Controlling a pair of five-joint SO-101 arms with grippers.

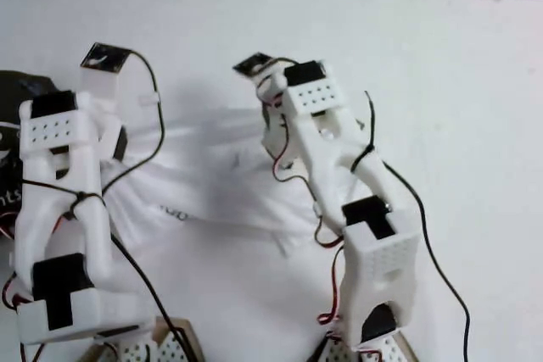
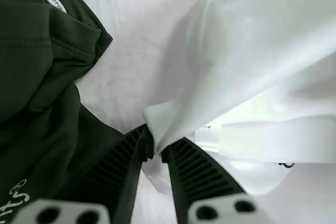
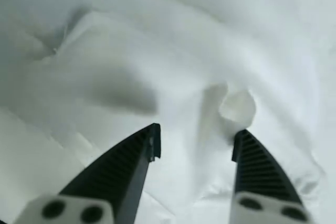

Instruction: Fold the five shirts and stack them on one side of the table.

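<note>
Lying rumpled at the middle of the bench point(image 1: 441, 57), between the two arms: one white shirt point(image 1: 212, 188), spread toward 9 o'clock in loose ridges, not yet folded.

Second item: a dark shirt point(image 2: 42, 77), bunched at the bench's 9 o'clock edge, just beside the white one.

Left gripper point(image 2: 156, 148): was clamped tight on a pinched corner of the white shirt, the cloth rising in a peak between the fingers.

Right gripper point(image 3: 194, 145): was spread wide and empty, poised just above a flat stretch of the same shirt, near a small pucker.

Handling, as judged: thin knit, light and wholly limp. It would sag, stretch and drag its slack wherever lifted, and a single layer could slip from smooth fingers. The best hold was judged to be a hem or shoulder seam, where doubled cloth gave more to bite, with the two holds well apart to keep the edge taut.
</note>
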